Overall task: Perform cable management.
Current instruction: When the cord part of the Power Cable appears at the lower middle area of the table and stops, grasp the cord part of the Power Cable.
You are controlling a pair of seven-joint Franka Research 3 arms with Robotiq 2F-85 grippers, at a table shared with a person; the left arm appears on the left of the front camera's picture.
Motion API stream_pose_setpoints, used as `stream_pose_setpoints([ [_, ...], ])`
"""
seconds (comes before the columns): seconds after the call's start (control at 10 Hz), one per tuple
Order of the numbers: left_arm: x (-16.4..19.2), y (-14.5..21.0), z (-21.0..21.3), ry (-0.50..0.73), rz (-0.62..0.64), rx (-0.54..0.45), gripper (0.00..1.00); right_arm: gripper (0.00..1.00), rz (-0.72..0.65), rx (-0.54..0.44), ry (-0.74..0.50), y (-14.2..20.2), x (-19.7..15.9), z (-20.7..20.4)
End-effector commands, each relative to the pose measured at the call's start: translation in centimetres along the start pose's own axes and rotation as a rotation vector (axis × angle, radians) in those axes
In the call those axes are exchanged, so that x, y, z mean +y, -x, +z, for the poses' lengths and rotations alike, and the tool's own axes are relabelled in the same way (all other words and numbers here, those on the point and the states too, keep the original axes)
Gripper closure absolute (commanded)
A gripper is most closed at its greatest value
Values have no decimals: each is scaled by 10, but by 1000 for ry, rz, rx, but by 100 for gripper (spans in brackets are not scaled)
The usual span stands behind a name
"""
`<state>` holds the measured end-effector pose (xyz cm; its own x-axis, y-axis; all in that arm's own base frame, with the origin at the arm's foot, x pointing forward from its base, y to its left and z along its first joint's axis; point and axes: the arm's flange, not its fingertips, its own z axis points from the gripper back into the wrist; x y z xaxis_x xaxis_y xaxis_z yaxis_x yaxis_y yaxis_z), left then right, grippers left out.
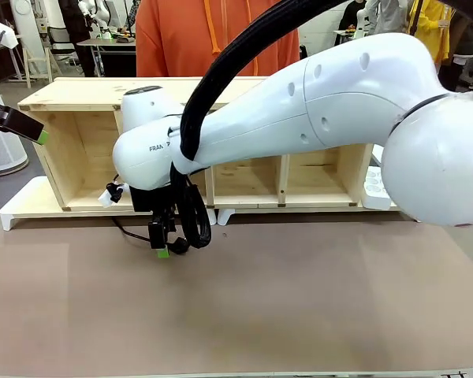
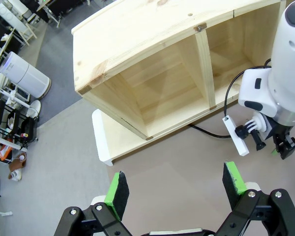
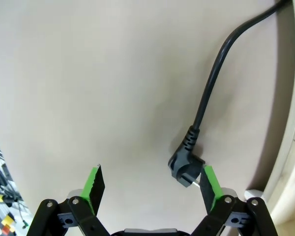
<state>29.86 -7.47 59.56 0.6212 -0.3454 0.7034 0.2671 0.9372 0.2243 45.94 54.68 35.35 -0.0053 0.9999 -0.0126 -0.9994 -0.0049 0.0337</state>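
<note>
1. The table [image 1: 299, 299] carries a long wooden shelf unit [image 1: 79, 94] along its far edge, open side facing the robot, so the compartments are within reach.
2. The right arm [image 1: 315, 102] crosses the middle to the table's far-left part. It hides the shelf's middle compartments in the front view.
3. The left gripper [image 2: 177, 184] hangs high off the left edge with its fingers wide apart and nothing between them, probably kept clear of the work.
4. The right gripper [image 3: 152, 179] points down just above the table with its jaws spread, apparently lined up for a pick.
5. The cable [image 3: 211, 83] lies loose on the table in front of the shelf's left end. It runs back toward the shelf's foot, and its far end is cut off.
6. Its plug [image 3: 184, 167] appears by the spread fingers, nearer to one of them. I cannot tell whether they touch.
</note>
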Motion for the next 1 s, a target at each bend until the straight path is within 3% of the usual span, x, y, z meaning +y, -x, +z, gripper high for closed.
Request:
stream_pose_setpoints([
  [0.0, 1, -1, 0, -8, -13, -8, 0, 0, -7, 39, 30, -13, -12, -1],
  [0.3, 1, -1, 0, -8, -13, -8, 0, 0, -121, 20, 42, -10, -18, -14],
  [0.9, 1, -1, 0, -8, -13, -8, 0, 0, -94, -37, 87, -4, -25, -30],
])
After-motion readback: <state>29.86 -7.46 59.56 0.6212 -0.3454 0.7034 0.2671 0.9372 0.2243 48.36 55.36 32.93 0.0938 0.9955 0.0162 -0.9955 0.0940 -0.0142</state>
